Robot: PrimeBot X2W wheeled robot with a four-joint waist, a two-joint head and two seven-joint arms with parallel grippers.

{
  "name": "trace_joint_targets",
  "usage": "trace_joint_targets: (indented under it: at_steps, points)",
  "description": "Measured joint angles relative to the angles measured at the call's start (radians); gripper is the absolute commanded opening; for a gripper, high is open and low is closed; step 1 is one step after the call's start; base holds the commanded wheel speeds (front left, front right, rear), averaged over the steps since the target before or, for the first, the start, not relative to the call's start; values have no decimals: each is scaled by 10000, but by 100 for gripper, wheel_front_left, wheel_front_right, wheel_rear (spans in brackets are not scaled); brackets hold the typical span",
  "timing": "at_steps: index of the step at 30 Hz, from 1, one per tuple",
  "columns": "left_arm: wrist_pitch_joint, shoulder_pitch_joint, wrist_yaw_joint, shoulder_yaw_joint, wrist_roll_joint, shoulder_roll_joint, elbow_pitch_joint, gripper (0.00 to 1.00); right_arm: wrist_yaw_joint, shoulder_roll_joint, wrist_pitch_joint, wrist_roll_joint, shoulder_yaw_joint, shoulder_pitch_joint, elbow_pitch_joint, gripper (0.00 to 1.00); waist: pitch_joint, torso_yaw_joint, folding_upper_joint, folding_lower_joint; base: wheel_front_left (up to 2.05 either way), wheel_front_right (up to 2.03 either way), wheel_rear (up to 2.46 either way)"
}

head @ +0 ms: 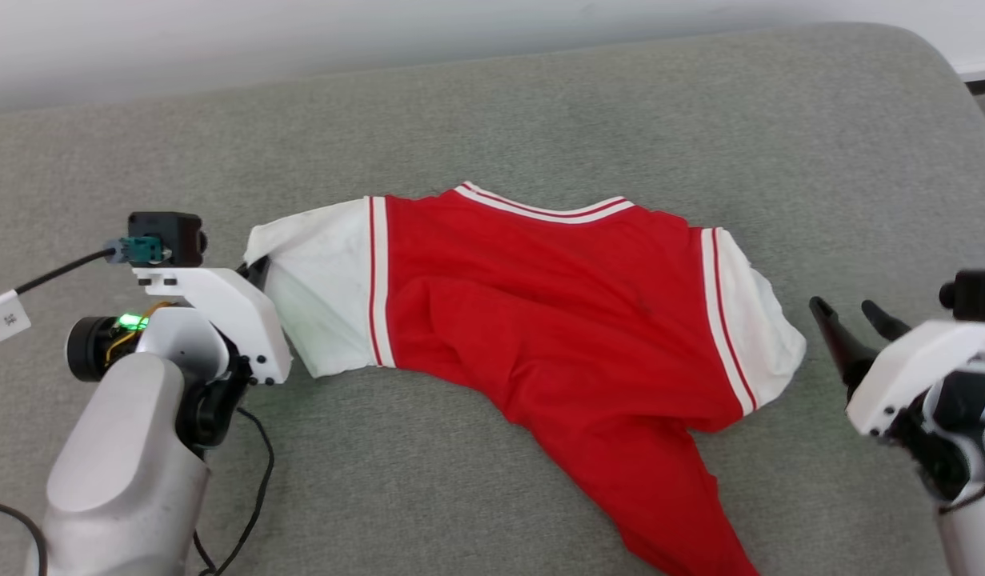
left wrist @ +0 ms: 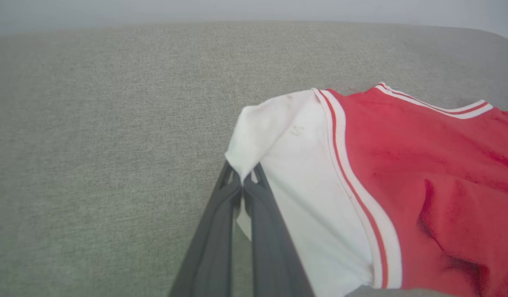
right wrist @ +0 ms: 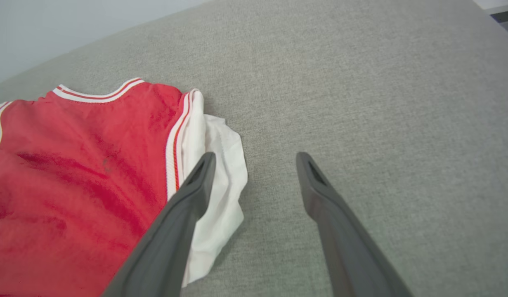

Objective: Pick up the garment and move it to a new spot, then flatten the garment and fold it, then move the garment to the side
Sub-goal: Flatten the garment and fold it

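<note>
The garment (head: 556, 312), a red T-shirt with white sleeves and thin red stripes, lies crumpled across a grey cushioned surface (head: 540, 112). Its lower body trails toward the bottom edge of the head view. My left gripper (left wrist: 242, 181) is shut on the edge of the left white sleeve (left wrist: 278, 136); in the head view its fingers are tucked under that sleeve (head: 316, 288). At the shirt's right stands my right gripper (head: 848, 310), open, with its fingers (right wrist: 204, 173) just beside the right white sleeve (right wrist: 225, 177) and nothing between them.
The grey cushion's back edge meets a pale wall (head: 300, 32). Its rounded right corner (head: 940, 72) drops off at the far right. A black cable (head: 252, 496) hangs from my left arm. Bare fabric lies beyond and to both sides of the shirt.
</note>
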State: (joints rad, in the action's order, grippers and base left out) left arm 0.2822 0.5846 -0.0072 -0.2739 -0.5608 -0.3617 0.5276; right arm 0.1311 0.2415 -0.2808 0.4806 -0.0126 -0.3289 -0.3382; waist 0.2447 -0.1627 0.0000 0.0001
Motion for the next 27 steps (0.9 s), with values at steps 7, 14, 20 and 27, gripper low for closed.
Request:
trace_joint_targets:
  at_steps: [7, 14, 20, 27]
  points:
    - [-556, -483, 527, -127, 337, 153, -1785, 0, 0, 978, -2184, 1055, 1225, -1723, -1129, 100, 235, 465, 0, 0, 0, 0, 0]
    - [-560, -661, 823, -270, 587, 113, -3175, 0, 0, 1386, -3578, 1649, 2460, -2541, -1952, 100, 704, 871, 0, 0, 0, 0, 0]
    - [-412, -743, 999, -337, 677, -4, -3850, 0, 2, 1695, -4345, 2305, 3260, -3282, -2675, 83, 1013, 1019, 0, -1, 0, 0, 0]
    - [-286, -852, 1078, -360, 665, -69, -4017, 0, 0, 1900, -4314, 3007, 4107, -3658, -2871, 0, 1093, 1010, 0, -1, 0, 0, 0]
